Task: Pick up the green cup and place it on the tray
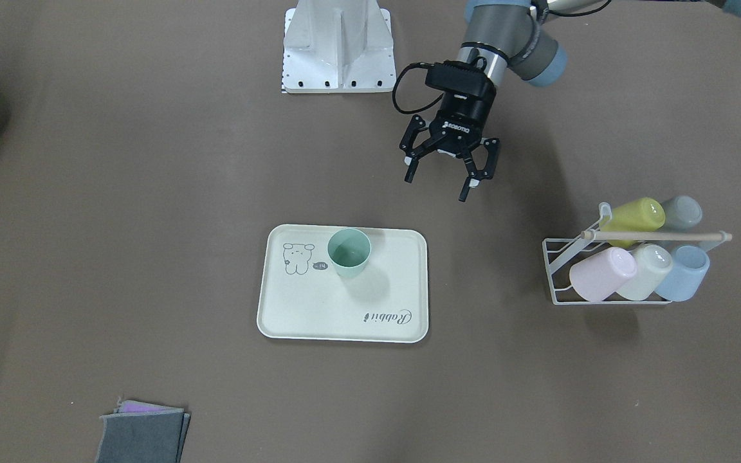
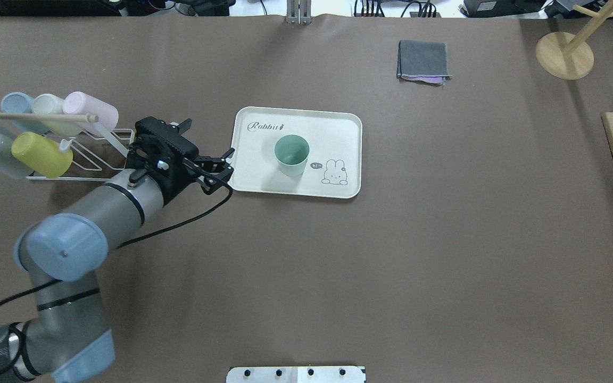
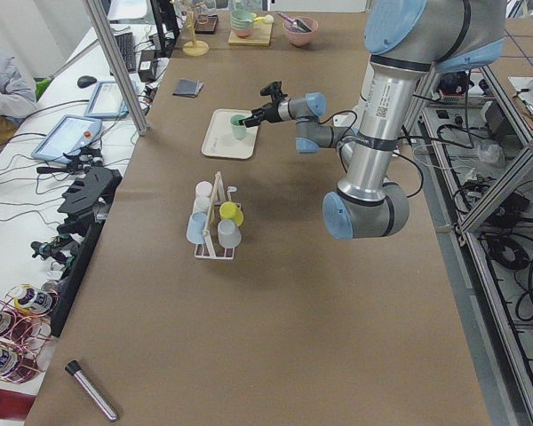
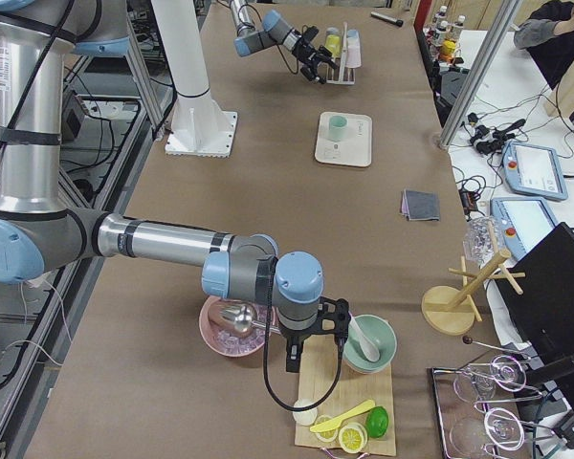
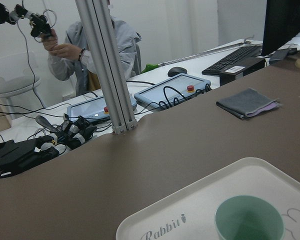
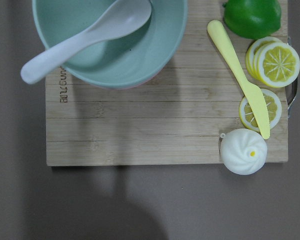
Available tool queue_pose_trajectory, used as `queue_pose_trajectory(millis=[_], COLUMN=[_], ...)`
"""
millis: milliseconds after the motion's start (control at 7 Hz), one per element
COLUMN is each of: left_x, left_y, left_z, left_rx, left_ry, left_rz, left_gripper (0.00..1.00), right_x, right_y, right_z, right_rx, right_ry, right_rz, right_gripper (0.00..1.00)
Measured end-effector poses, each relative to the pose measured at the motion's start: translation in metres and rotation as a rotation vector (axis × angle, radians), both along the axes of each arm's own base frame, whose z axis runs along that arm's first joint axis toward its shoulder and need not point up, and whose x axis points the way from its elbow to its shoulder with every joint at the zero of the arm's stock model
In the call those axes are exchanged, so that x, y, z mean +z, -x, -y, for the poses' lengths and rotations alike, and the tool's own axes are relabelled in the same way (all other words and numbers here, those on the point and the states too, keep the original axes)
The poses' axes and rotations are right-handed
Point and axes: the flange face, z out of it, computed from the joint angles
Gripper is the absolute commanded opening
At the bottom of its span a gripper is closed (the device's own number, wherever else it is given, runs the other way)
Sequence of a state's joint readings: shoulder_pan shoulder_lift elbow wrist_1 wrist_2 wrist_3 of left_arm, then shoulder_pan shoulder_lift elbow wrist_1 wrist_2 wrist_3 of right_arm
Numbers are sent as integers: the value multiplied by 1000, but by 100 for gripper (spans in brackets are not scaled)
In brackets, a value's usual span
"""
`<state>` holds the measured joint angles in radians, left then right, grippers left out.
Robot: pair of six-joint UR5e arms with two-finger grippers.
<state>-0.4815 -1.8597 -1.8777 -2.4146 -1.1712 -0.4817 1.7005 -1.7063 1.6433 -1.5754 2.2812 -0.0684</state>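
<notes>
The green cup stands upright and empty on the cream tray, near the bear drawing. It also shows in the overhead view on the tray, and in the left wrist view. My left gripper is open and empty, above the table beside the tray's edge, apart from the cup; it shows in the overhead view too. My right gripper hangs over a wooden board at the table's far right end; it is open.
A white wire rack holds a lime cup, a grey one, and pink, cream and blue ones. A folded grey cloth lies beyond the tray. The wooden board carries a bowl with a spoon, lemon slices and a bun.
</notes>
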Motion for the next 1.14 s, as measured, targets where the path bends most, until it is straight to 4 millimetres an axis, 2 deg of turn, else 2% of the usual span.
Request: queue_pose_trajectory(millis=[143,286,429,571,714,857,1000,1143], left_x=[18,47,83,124,163,202,243,280], left_y=[43,101,174,255,330,398,461,505], left_z=[34,72,100,111,107,92,68,39], left_rx=[47,105,139,111,64,27,-11,-2], left_ry=[60,189,366,551,712,868,998,1054], left_rz=[77,144,177,186,185,164,140,156], left_gripper=[98,98,98,98,98,98,98,98], right_x=[0,2,2,2,1,0,0,-1], right_y=[-3,-4,-4,-5,-5,-5,-5,-5], right_z=[-2,-2,-2,-1,0,0,0,1], right_rx=[12,16,17,18,19,20,20,20], right_ry=[3,8,10,10,8,7,7,6], right_rz=[0,1,1,0,-1,-1,-1,-1], right_gripper=[100,100,100,100,100,100,100,100])
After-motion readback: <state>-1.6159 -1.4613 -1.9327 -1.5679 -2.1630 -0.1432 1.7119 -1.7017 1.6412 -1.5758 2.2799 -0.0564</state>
